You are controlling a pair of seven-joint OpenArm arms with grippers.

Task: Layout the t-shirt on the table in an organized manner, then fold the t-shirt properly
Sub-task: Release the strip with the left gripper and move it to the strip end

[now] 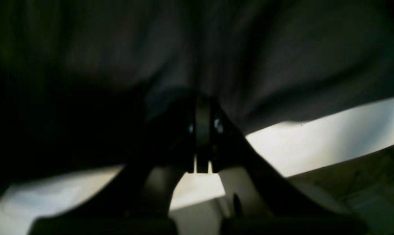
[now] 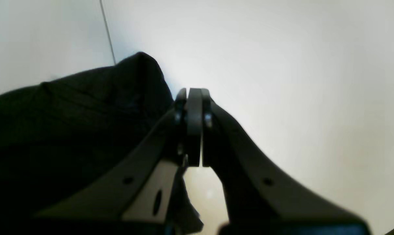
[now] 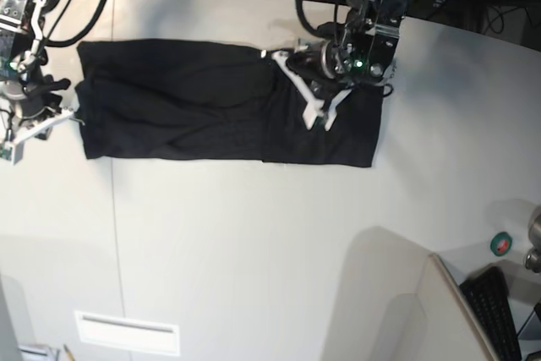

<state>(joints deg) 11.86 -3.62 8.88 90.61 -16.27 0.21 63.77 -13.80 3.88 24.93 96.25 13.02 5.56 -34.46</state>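
The black t-shirt [image 3: 186,107] lies as a long flat band across the far part of the off-white table [image 3: 254,251]; no print shows. My left gripper [image 3: 317,114] is over the shirt's right part, where a layer is folded over. In the left wrist view it [image 1: 201,130] is shut, with dark fabric [image 1: 249,49] draped over its tip and raised off the table [image 1: 314,143]. My right gripper [image 3: 74,116] is at the shirt's left edge. In the right wrist view it [image 2: 193,94] is shut, with shirt fabric [image 2: 69,114] bunched at its left and lying on the table under the fingers.
A thin dark seam [image 3: 114,234] runs down the table's left part and shows in the right wrist view [image 2: 107,32]. A green tape roll [image 3: 502,245] and a keyboard [image 3: 494,310] sit at the right, beyond a pale panel [image 3: 406,310]. Cables lie behind the table's far edge.
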